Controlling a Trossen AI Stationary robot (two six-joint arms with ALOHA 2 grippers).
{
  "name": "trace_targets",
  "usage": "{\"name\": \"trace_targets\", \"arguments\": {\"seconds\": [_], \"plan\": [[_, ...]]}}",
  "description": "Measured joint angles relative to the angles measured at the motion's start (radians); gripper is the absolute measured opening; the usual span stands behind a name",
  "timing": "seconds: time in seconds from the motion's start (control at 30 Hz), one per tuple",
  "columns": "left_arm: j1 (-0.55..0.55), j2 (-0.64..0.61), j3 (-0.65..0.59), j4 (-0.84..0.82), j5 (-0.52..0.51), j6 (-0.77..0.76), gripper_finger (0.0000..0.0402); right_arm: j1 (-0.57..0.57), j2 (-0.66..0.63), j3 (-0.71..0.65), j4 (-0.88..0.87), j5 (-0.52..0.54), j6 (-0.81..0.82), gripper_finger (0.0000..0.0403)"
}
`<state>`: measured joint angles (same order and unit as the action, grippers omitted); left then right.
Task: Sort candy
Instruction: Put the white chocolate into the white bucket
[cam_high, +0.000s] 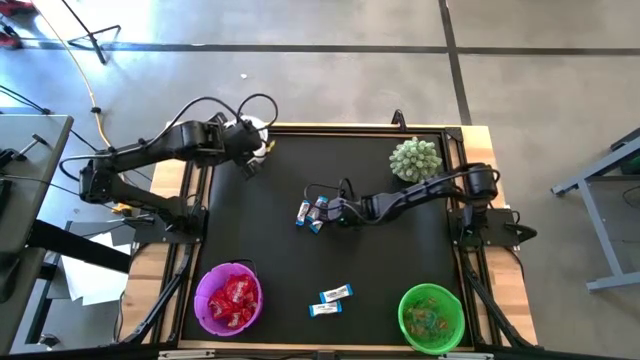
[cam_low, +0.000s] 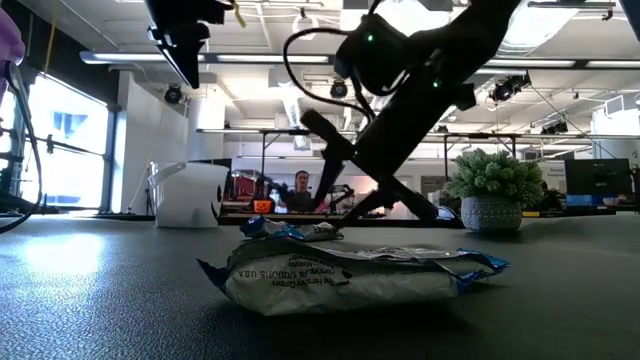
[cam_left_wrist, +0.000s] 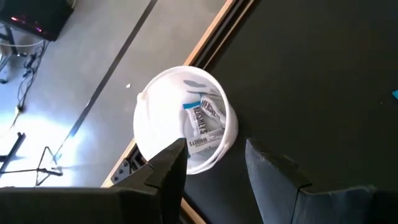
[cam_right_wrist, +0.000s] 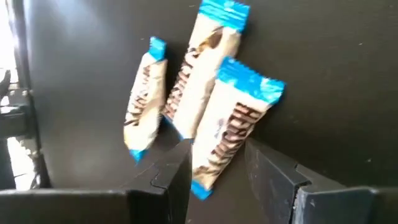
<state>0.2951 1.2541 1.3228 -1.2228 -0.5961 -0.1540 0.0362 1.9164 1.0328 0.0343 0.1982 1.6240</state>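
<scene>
The right arm is stretched from the table's right edge toward the middle, and the right gripper (cam_high: 333, 210) is lowered just beside a cluster of three blue-and-white bars (cam_high: 311, 212). In the right wrist view its fingers (cam_right_wrist: 165, 180) are seen apart, with the near end of one bar (cam_right_wrist: 230, 127) lying between them; whether that bar is touched cannot be told. The left arm is bent along the table's far left corner, and the left gripper (cam_high: 250, 160) is held just beside a white cup (cam_left_wrist: 185, 118) at that corner, fingers apart and empty. At least one blue-and-white bar (cam_left_wrist: 202, 124) is seen inside the cup. Two more bars (cam_high: 331, 301) lie near the front edge, between a purple bowl (cam_high: 228, 299) of red sweets and a green bowl (cam_high: 431, 317) of mixed ones. One potted plant (cam_high: 415, 158) is set near the far right corner.
</scene>
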Motion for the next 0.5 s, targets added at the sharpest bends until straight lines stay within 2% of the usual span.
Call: {"name": "trace_targets", "arguments": {"seconds": [0.5], "plan": [[0.033, 0.0, 0.0, 0.01, 0.018, 0.028, 0.0152, -0.002, 0.048, 0.003, 0.01, 0.04, 0.017, 0.0142]]}}
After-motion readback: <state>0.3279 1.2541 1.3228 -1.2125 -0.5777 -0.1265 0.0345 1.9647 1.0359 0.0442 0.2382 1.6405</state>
